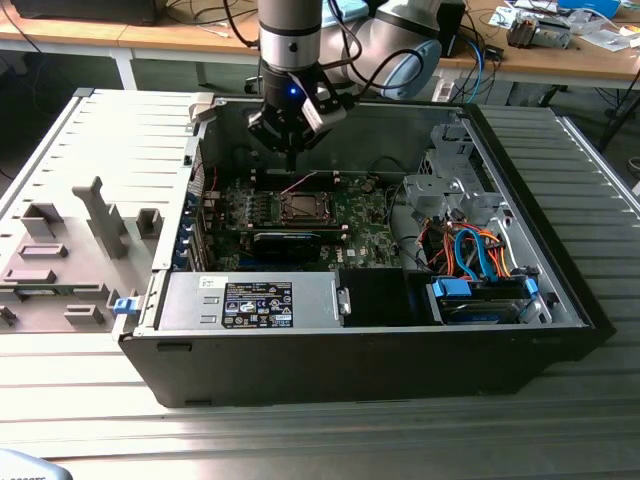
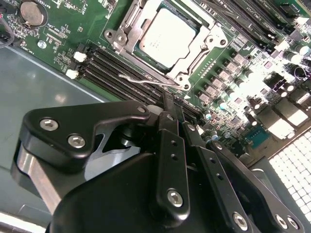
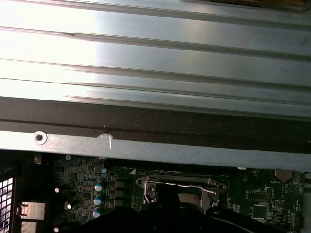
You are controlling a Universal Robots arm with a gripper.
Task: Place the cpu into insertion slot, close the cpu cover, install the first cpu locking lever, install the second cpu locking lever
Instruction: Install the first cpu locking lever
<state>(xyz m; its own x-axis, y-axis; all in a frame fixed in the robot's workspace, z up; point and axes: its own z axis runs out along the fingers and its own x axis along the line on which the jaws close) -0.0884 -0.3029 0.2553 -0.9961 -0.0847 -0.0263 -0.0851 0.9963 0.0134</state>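
You see the gripper (image 1: 291,158) hanging in the upper middle of the exterior view, just above the motherboard (image 1: 355,225) inside the open computer case (image 1: 560,290). Its fingers (image 2: 171,116) are clenched together and hold nothing; in the second wrist view their thin tips meet near the black memory slots (image 2: 109,68), just beside a bent wire lever (image 2: 146,79).

The cpu (image 2: 166,38) sits already in the insertion slot (image 1: 299,207), near the top middle of the second wrist view. The cpu cover (image 2: 206,43) lies flat around it, so the silver top shows through the square window.

In the first wrist view, the socket frame (image 3: 181,187) is at the bottom middle, partly hidden by the dark gripper body. Above it runs the ribbed metal tabletop (image 3: 155,68).
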